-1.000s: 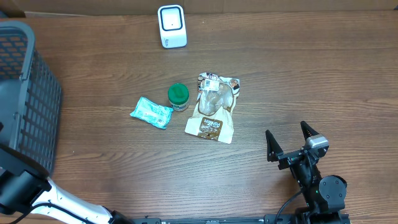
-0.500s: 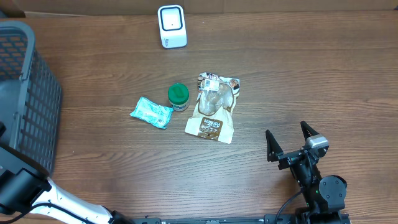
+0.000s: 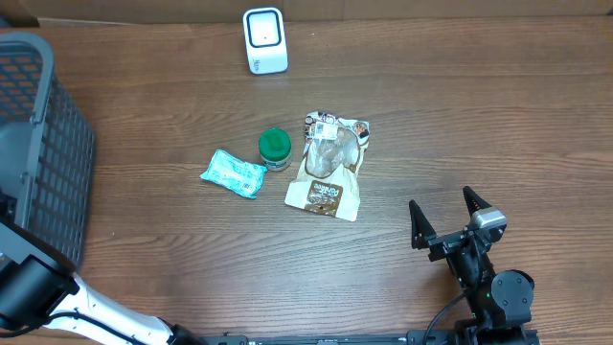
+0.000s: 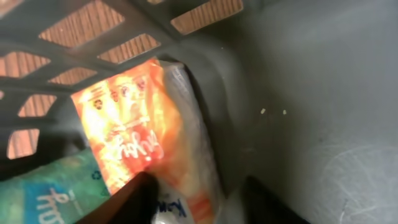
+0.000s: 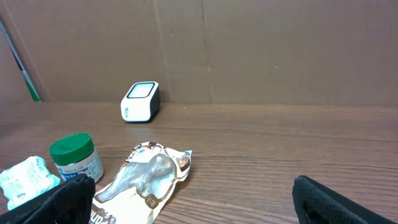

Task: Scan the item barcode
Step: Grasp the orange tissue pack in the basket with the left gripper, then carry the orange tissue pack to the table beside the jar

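Observation:
In the left wrist view my left gripper [image 4: 202, 202] is down inside the dark basket [image 4: 298, 93]. Its two dark fingers stand apart on either side of an orange and white packet [image 4: 130, 130] that leans against the basket wall. I cannot see whether they press on it. The white barcode scanner [image 3: 264, 40] stands at the far edge of the table, also seen as the scanner [image 5: 140, 102] in the right wrist view. My right gripper [image 3: 448, 222] hovers open and empty near the front right of the table.
A brown snack pouch [image 3: 329, 163], a green-lidded jar [image 3: 275, 149] and a teal packet [image 3: 233, 172] lie mid-table. The mesh basket [image 3: 38, 144] fills the left edge. A teal pack [image 4: 43, 193] lies beside the orange packet. A cardboard wall [image 5: 249, 50] backs the table.

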You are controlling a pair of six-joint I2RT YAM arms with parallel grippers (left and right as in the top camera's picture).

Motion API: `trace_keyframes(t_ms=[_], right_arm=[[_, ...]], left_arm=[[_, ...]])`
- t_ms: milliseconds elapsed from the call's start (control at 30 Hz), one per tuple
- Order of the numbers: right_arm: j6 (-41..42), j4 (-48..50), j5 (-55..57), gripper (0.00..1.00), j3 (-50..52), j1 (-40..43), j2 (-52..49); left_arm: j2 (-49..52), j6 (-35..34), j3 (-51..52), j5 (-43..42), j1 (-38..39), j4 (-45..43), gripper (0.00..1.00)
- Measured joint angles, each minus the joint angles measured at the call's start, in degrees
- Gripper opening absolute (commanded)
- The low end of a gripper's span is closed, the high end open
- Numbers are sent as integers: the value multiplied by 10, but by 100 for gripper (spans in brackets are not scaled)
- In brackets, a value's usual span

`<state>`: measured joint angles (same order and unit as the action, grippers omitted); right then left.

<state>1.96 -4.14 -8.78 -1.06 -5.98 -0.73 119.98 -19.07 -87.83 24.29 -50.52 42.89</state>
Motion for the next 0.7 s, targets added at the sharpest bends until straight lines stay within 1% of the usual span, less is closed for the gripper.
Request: trace_keyframes(t_ms=[33,67,100,300,467,600,700], right_arm=[[0,0,0,100,0,0,0],[0,0,0,100,0,0,0],[0,0,0,100,0,0,0],[0,0,0,100,0,0,0],[0,0,0,100,0,0,0],[0,0,0,100,0,0,0],[0,0,0,100,0,0,0]], left_arm=[[0,2,0,2,0,-1,15],[0,4,0,6,0,-1,6],[0,6,0,9,0,-1,4],[0,9,0,13,2,7,4],[-1,9,-11,14,11,57,4],[-1,9,-43,6,36,107,4],[-1,9,-94,-3,63,143,4]])
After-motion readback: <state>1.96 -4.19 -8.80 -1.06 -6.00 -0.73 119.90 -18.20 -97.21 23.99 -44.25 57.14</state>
